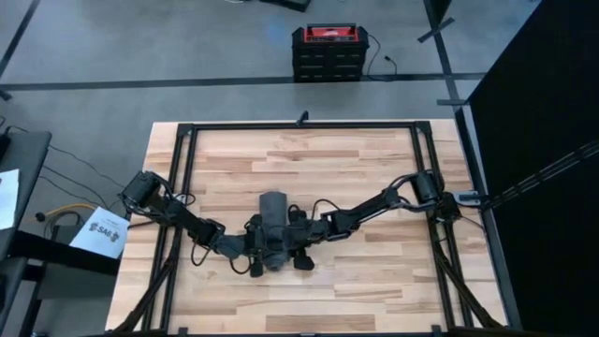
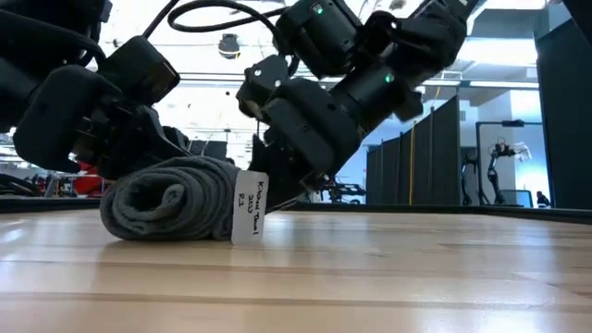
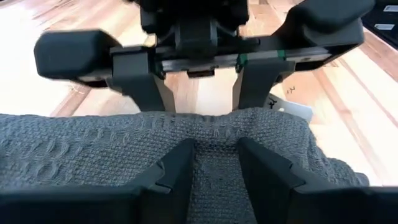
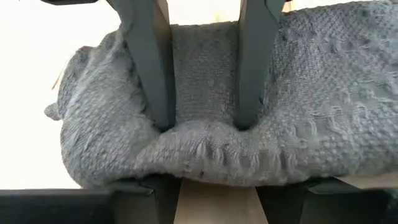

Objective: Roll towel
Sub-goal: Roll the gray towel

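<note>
The towel [image 4: 205, 146] fills most of the right wrist view, a dark grey knitted bundle bulging toward the camera. Two dark fingers [image 4: 152, 62] of the left tool [image 4: 200, 121] press down into its top, set apart with cloth between them, and pale desk [image 4: 217, 198] shows beneath the cloth.

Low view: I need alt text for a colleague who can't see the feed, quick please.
A dark grey, soft knitted towel lies rolled into a thick bundle on the light wooden table, its spiral end facing the camera and a white handwritten tag hanging off it. Both dark robot arms reach down onto the roll from above, with a bright room behind.
</note>
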Controlling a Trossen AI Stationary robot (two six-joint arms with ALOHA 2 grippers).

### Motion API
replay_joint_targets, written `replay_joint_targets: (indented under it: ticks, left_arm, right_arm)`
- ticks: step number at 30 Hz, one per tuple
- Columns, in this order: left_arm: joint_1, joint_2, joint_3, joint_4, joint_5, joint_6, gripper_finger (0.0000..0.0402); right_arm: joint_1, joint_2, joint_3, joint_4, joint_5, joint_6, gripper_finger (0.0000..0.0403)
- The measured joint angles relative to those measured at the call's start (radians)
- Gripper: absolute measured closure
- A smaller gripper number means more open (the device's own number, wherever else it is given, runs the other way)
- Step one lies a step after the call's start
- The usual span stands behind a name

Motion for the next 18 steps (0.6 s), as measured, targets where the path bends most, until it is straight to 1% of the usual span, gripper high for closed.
replay_joint_targets:
  ticks: [2, 5, 8, 12, 15, 18]
  left_arm:
    - [0.000, 0.000, 0.000, -0.001, -0.004, 0.001, 0.0283]
    - [0.000, 0.000, 0.000, -0.005, -0.010, 0.000, 0.0283]
    - [0.000, 0.002, -0.001, -0.021, -0.011, 0.004, 0.0283]
    - [0.000, 0.002, -0.001, -0.025, -0.011, 0.008, 0.0283]
    - [0.000, 0.002, -0.001, -0.040, -0.011, -0.005, 0.0283]
    - [0.000, 0.001, -0.001, -0.059, -0.011, -0.020, 0.0283]
  right_arm:
    - [0.000, -0.033, -0.001, -0.052, 0.012, -0.016, 0.0237]
    - [0.000, -0.097, -0.001, -0.155, 0.059, -0.062, 0.0237]
    - [-0.008, -0.141, -0.001, -0.171, 0.097, -0.115, 0.0237]
    - [-0.042, -0.156, 0.002, -0.112, 0.102, -0.190, 0.0237]
    - [-0.075, -0.154, 0.002, -0.179, 0.097, -0.176, 0.0237]
    - [-0.084, -0.154, 0.002, -0.293, 0.089, -0.150, 0.0237]
